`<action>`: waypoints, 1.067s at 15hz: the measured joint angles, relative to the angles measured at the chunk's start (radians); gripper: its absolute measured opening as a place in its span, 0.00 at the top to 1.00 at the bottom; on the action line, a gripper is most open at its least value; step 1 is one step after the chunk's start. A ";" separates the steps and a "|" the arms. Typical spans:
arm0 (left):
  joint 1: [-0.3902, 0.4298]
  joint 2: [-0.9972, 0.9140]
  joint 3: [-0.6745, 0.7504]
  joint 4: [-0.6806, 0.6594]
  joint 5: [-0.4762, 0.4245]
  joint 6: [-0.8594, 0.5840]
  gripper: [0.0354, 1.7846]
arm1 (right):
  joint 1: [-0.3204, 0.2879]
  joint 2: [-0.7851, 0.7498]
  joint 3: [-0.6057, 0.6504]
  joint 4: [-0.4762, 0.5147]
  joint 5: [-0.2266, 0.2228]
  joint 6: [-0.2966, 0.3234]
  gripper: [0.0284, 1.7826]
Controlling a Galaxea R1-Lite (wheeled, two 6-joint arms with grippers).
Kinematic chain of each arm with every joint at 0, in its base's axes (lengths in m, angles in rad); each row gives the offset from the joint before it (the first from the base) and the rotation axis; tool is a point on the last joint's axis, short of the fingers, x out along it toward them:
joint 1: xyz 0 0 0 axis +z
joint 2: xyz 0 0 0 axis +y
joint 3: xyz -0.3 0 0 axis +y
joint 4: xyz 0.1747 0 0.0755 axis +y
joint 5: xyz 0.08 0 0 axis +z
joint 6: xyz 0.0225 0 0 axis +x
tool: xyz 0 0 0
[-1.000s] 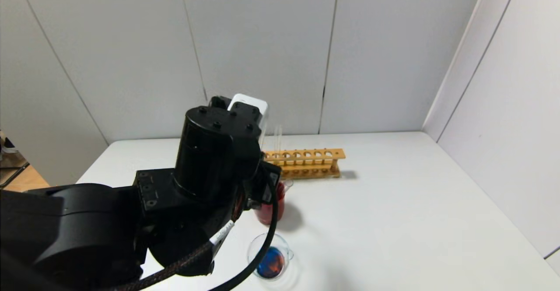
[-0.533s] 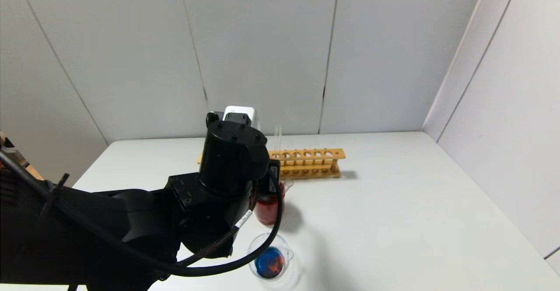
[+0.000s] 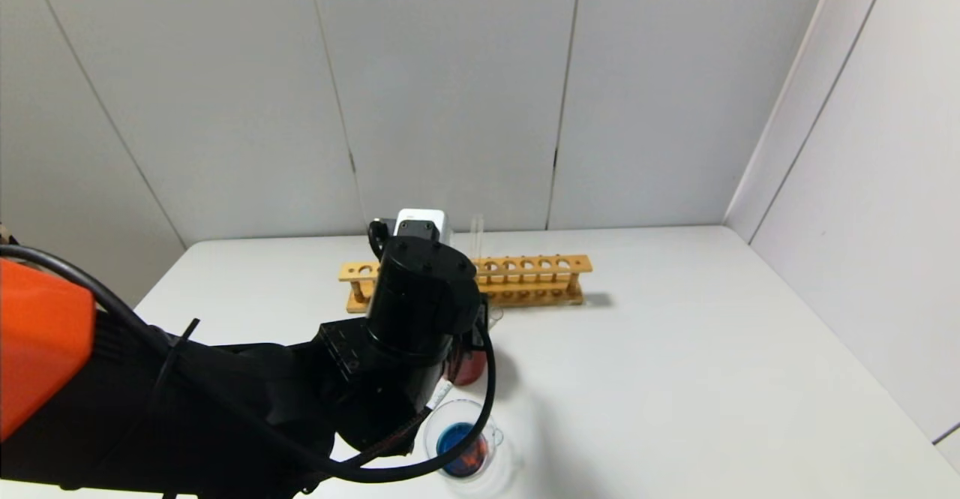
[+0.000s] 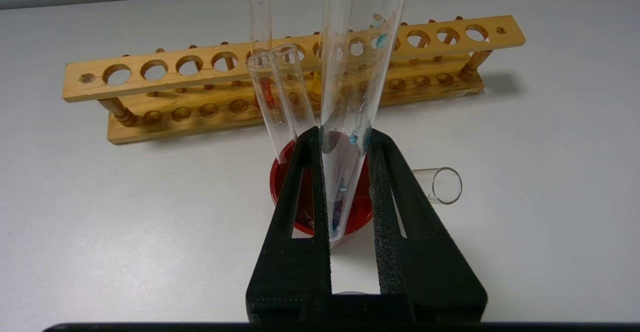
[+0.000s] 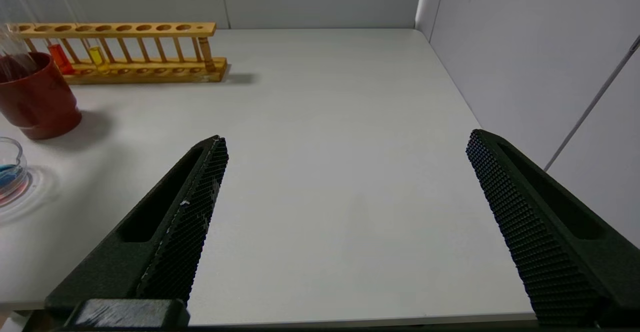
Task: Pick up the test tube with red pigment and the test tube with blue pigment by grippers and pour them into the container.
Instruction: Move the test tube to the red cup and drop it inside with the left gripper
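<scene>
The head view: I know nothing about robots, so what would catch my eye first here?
The bulky black left arm fills the near left, its end effector shut on a nearly empty test tube with blue pigment above a dark red cup. In front sits the container with swirled blue and red liquid, and behind stands a wooden rack.

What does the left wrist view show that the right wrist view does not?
Only the left wrist view: the left gripper shut on an almost empty tube with blue drops over the red cup, and two empty tubes leaning in that cup. Only the right wrist view: the open right gripper, the container with blue and red liquid. Both: the wooden rack, the table.
</scene>
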 joint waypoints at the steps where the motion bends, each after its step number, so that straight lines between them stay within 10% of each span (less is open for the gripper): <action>1: 0.002 0.014 0.000 -0.019 0.000 -0.001 0.85 | 0.000 0.000 0.000 0.000 0.000 0.000 0.02; 16: 0.061 0.117 -0.003 -0.101 -0.041 0.004 0.85 | 0.000 0.000 0.000 0.000 0.000 0.000 0.02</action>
